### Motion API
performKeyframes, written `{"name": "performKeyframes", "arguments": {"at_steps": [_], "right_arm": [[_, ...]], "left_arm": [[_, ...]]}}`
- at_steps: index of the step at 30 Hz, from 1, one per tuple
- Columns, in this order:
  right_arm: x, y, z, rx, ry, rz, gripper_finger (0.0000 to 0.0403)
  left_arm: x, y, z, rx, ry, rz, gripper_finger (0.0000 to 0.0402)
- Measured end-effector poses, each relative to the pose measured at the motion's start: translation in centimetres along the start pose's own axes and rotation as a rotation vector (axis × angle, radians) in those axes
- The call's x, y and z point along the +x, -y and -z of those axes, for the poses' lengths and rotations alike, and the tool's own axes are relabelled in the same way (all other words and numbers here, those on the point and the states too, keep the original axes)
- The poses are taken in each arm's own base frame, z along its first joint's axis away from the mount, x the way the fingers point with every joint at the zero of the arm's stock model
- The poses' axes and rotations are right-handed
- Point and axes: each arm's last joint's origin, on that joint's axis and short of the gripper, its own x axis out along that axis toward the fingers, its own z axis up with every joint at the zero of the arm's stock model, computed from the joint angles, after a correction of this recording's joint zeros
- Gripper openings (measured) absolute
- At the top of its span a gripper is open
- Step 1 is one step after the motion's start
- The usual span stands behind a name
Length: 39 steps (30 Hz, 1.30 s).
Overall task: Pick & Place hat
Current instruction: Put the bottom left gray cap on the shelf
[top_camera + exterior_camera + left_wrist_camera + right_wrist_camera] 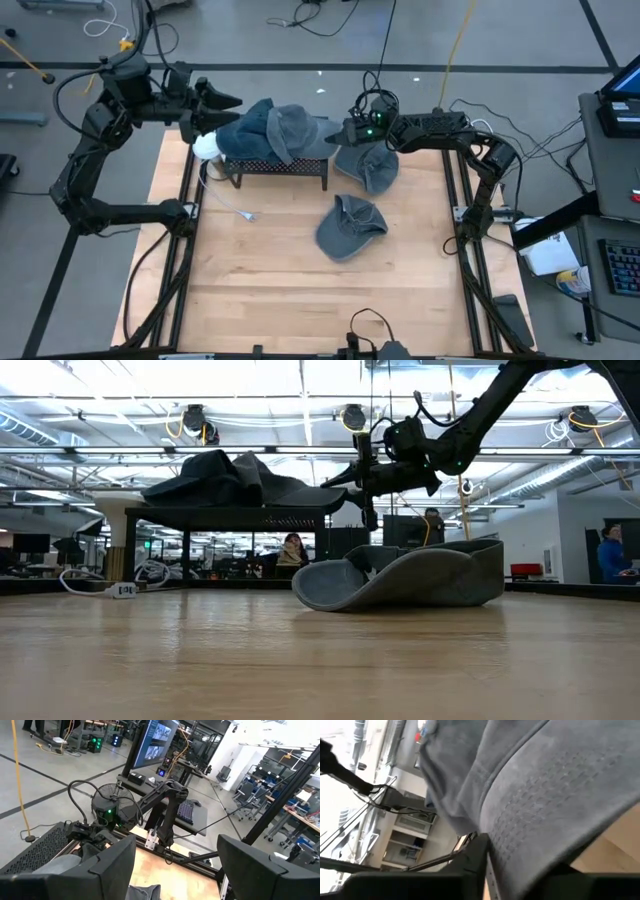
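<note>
Left gripper [228, 101] is held spread and empty above the rack [278, 166], apparently waiting. Two hats [272, 130] are draped on the rack. A third hat [350, 227] lies mid-table. Right gripper [335, 135] is clamped on a fourth hat [368, 165] at the rack's end, presumably for placing.

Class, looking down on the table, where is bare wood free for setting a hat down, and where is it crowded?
Free: the near wooden table below the lone grey hat. Crowded: the far edge, with the dark slatted rack, its piled hats and both arms.
</note>
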Motion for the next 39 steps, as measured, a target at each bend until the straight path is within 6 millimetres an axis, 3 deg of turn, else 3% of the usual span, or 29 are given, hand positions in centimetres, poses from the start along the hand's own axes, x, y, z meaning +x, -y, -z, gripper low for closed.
{"name": "performKeyframes", "arguments": {"at_steps": [9, 14, 21, 29, 39], "right_arm": [[0.1, 0.1, 0.2, -0.014, -0.013, 0.008, 0.0198], [-0.3, 0.6, -0.1, 0.048, 0.022, 0.050, 0.0231], [-0.4, 1.1, 0.2, 0.099, 0.041, 0.134, 0.0233], [0.4, 0.1, 0.7, 0.058, 0.104, 0.190, 0.0224], [-0.4, -1.3, 0.6, 0.058, 0.171, 0.271, 0.0224]], "left_arm": [[0.0, 0.0, 0.0, 0.004, -0.002, 0.006, 0.0282], [0.0, 0.0, 0.0, 0.004, -0.002, 0.006, 0.0282], [0.0, 0.0, 0.0, 0.004, -0.002, 0.007, 0.0282], [0.0, 0.0, 0.0, -0.006, -0.002, 0.007, 0.0282], [0.0, 0.0, 0.0, -0.010, -0.002, 0.008, 0.0282]]}}
